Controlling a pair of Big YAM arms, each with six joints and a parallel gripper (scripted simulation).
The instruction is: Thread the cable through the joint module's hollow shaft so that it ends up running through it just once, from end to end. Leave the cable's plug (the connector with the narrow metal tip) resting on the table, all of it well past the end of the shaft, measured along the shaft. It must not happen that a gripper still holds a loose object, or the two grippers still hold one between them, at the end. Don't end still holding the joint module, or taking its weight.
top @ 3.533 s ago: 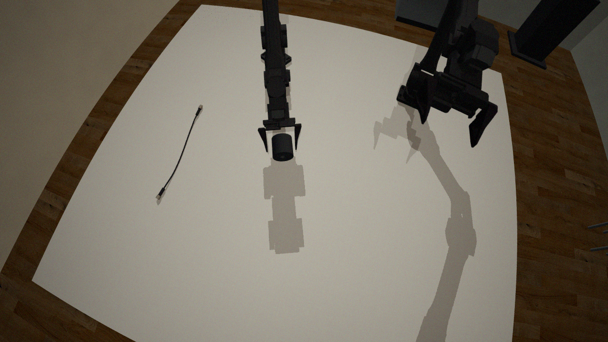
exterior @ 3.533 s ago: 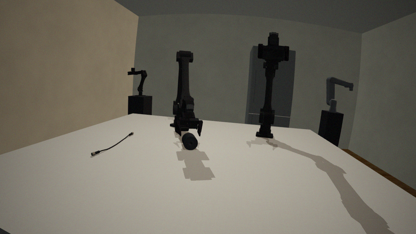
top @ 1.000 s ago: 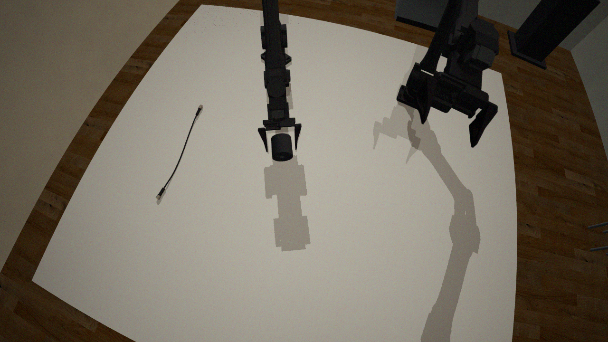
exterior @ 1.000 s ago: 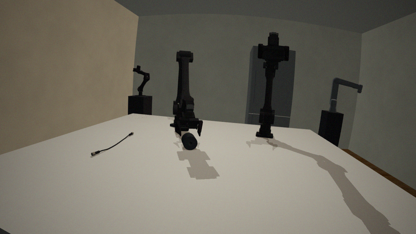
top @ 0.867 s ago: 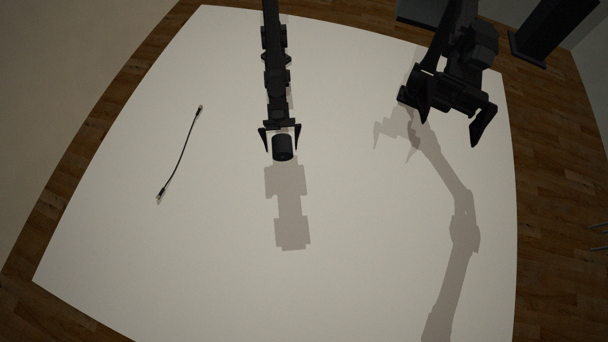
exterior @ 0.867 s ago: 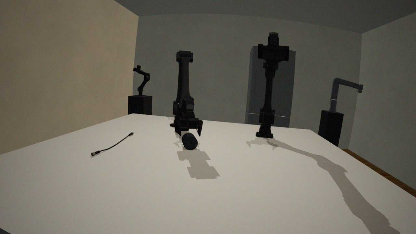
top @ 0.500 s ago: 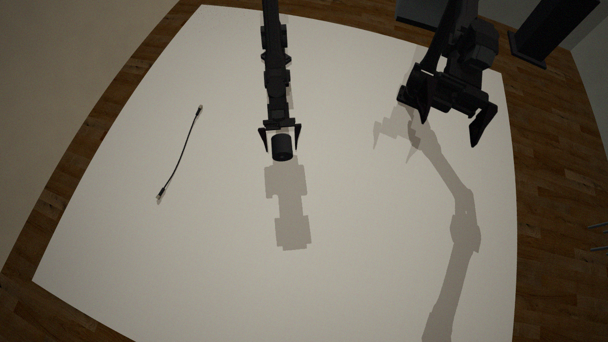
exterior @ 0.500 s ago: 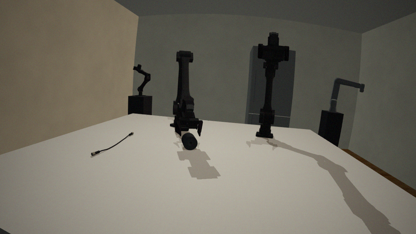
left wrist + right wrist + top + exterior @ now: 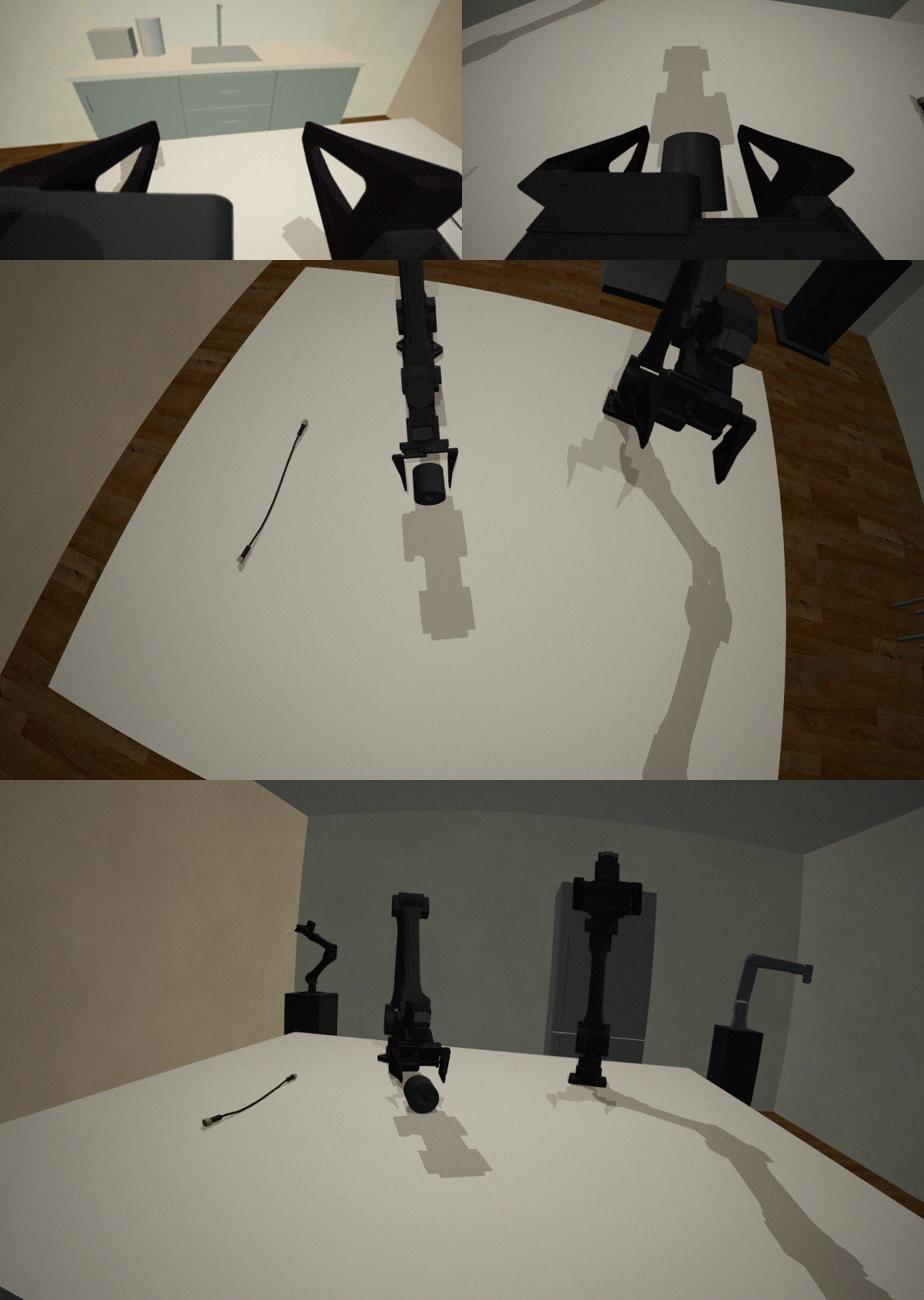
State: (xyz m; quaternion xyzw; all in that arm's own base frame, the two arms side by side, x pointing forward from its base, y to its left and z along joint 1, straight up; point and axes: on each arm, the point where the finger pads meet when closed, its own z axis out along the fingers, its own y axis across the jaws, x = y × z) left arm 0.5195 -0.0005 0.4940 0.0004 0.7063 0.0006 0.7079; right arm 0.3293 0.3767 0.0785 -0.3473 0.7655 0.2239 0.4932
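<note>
Right pincer released, straddling joint module; shaft unthreaded. Left pincer released. Top view: cable at module's nine o'clock, inside counter edge.

A kitchen doubling as a robotics workspace is showing here: in the left wrist view, a pale worktop is running over grey-green cabinets, with a sink and upright tap set into it. In the exterior view, a tall grey fridge-like cabinet is standing at the far wall, while robot arms on dark pedestals are flanking it.
</note>
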